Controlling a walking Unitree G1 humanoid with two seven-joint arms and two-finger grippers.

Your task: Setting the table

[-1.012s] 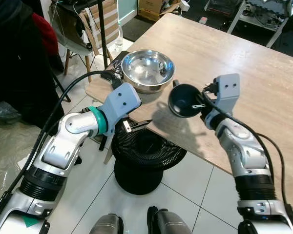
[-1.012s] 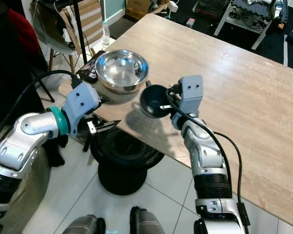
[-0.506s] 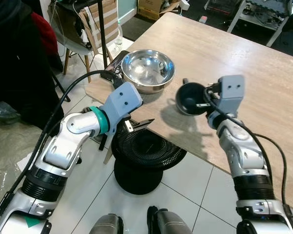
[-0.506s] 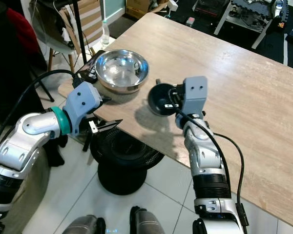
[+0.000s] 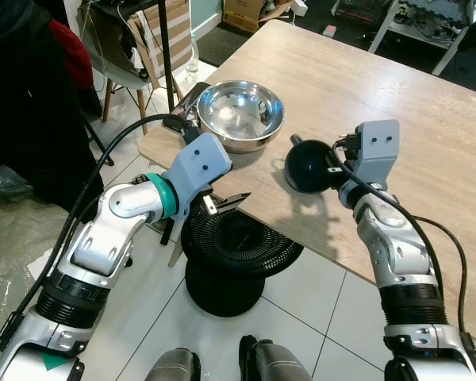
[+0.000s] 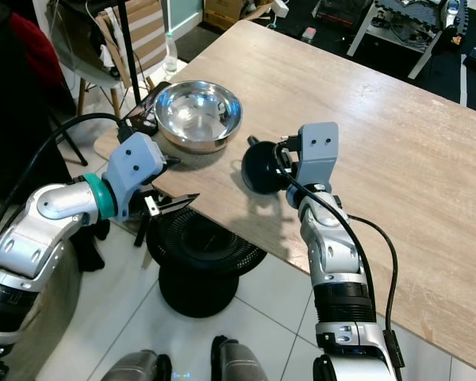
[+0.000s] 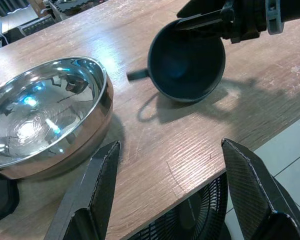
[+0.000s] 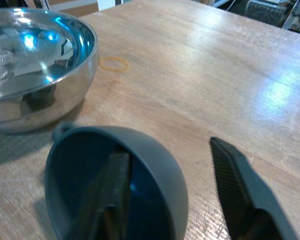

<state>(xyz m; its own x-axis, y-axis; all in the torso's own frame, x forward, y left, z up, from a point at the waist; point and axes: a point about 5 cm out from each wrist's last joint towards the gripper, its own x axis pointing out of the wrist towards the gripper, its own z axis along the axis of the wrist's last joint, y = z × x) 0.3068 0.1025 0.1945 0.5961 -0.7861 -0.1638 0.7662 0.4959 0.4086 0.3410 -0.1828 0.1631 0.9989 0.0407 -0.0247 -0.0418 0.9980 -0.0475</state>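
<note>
Well, we see two dishes on the wooden tabletop [image 5: 397, 103]: one shiny metal bowl [image 5: 239, 113] and one dark cup [image 5: 307, 167]. We have two arms, and each has one gripper.

The metal bowl sits near the corner of the tabletop closest to our left side. It has nothing in it but bright reflections. The dark cup has a small handle, and it points toward the metal bowl. The cup has nothing in it that we can see.

Our right gripper [image 8: 172, 200] holds the dark cup. One black finger is inside the cup and the other is outside, with a gap between it and the cup's wall. The cup is tipped on its side just above the tabletop, close to the near edge and just beside the bowl.

Our left gripper [image 7: 172, 192] hovers off the tabletop, just past the near edge. Its jaws are spread wide and hold nothing. A round black fan [image 5: 236, 248] stands on the floor below it.

Beyond the cup, the wood is bare all the way to the far edge, except for a thin yellow ring near the bowl.
</note>
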